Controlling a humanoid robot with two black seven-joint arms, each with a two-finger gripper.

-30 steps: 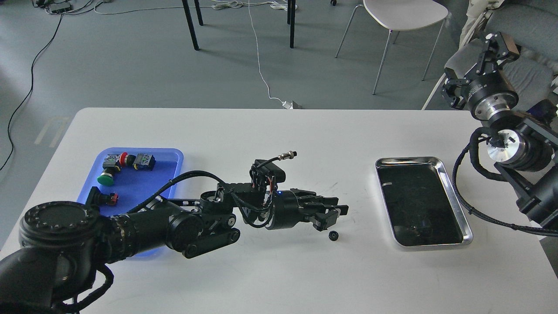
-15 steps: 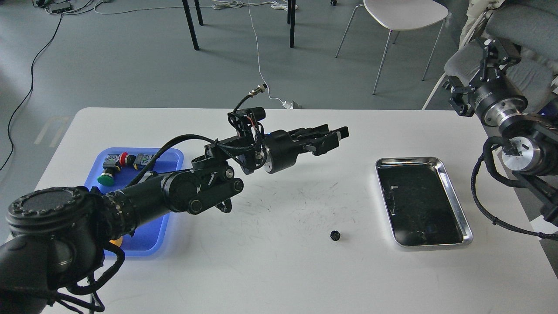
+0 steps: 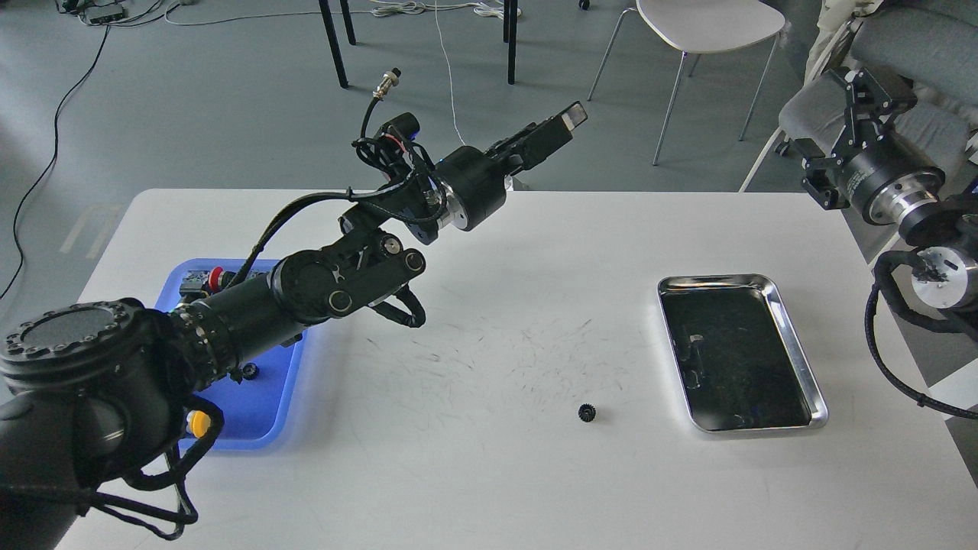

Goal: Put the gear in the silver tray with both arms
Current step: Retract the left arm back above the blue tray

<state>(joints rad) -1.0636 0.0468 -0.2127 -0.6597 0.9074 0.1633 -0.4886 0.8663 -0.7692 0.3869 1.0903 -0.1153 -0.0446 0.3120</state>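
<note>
The gear (image 3: 587,413) is small, black and toothed. It lies alone on the white table, a little left of the silver tray's near left corner. The silver tray (image 3: 714,279) sits at the right with a dark mirror-like bottom and nothing in it. My left gripper (image 3: 561,126) is raised high over the far table edge, far from the gear, pointing up and right. Its fingers overlap side-on and hold nothing that I can see. My right gripper (image 3: 859,80) is up at the far right, beyond the table, dark against a grey seat.
A blue plastic tray (image 3: 263,416) at the left holds push-button parts (image 3: 216,276), a small black gear (image 3: 248,372) and a yellow cap (image 3: 200,422), partly hidden by my left arm. A white chair (image 3: 710,23) and table legs stand behind the table.
My left gripper has risen from just above the gear and swung up and back over the far edge. The gear stays where it lay. My right gripper shifted slightly right.
</note>
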